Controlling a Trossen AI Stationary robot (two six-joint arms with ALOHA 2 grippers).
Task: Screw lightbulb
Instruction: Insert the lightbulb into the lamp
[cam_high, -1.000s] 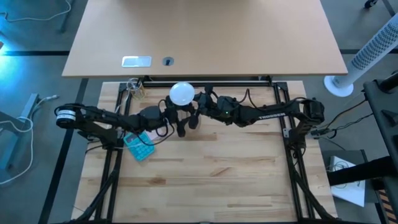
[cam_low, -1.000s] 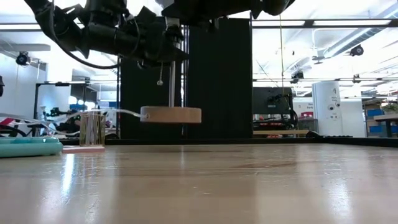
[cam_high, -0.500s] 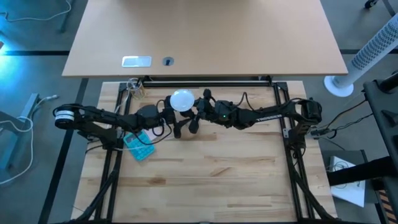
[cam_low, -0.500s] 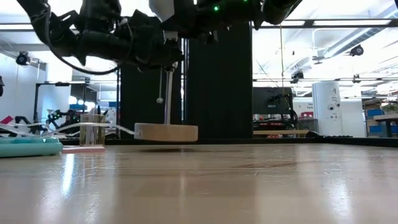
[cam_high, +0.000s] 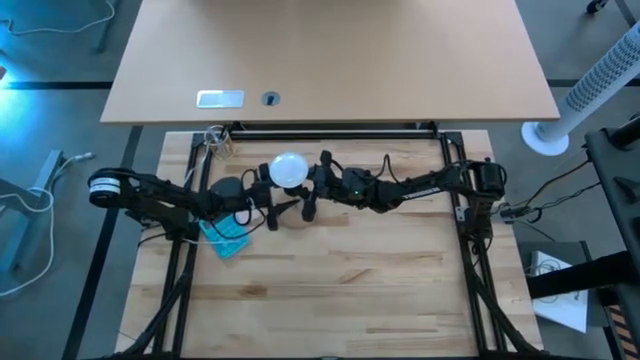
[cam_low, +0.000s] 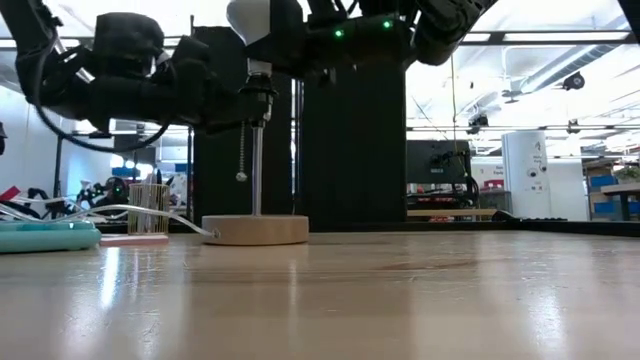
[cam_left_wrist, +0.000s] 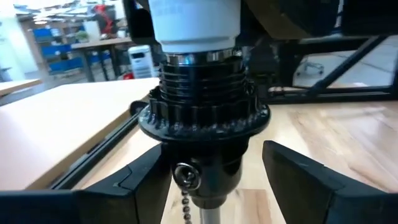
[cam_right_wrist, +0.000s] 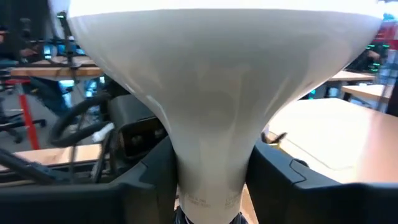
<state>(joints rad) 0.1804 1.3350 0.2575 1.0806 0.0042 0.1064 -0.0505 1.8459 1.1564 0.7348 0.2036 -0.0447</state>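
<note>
Faintly, unreadable print on lightbulb (cam_right_wrist: 211, 124) neck

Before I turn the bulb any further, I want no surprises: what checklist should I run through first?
1. Wooden base flat on the table: ok.
2. Lightbulb upright, neck in the black socket: ok.
3. Bulb threaded fully home: cannot tell; a silver band shows above the socket.
4. Right tool shut on the bulb's neck: ok.
5. Left tool placed at the socket, below its flange: ok.
6. Pull chain hanging clear of both tools: ok.
</note>
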